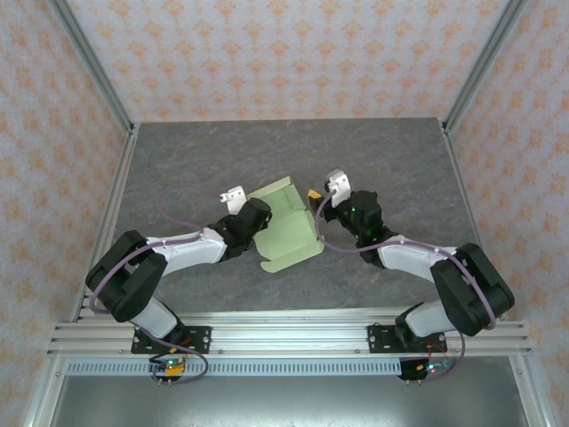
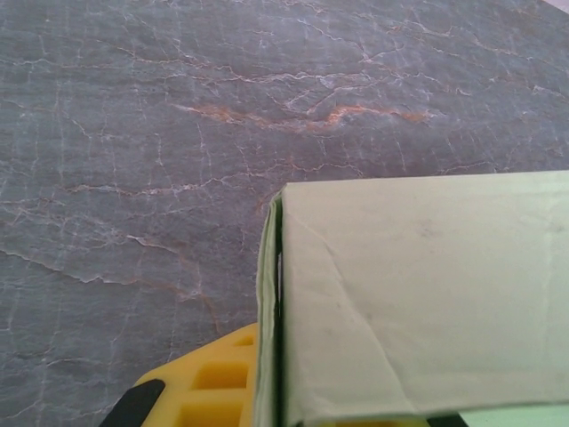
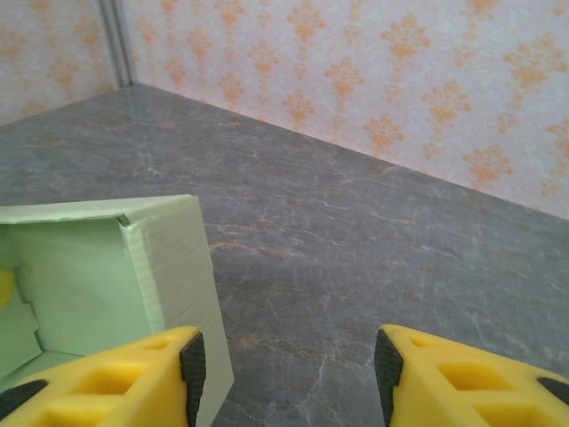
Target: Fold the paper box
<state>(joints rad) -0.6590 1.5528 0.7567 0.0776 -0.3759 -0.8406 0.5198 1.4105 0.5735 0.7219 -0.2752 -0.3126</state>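
The jaws of the left gripper (image 2: 293,409) are closed narrowly on a raised wall of the paper box (image 1: 284,227). Those of the right gripper (image 3: 289,365) are held apart with nothing between them, one finger close beside the box's right-hand wall. The box is seen in the middle of the surface (image 1: 400,160), between the two arms, part-formed with walls standing. For a clean fold, the left hold is best used as a firm anchor. The right wall should be met squarely, so that the crease is followed and the thin card is not buckled.

The overhead camera looks down on the table (image 1: 178,160); both wrist cameras sit close, sharing the paper box (image 1: 286,227).
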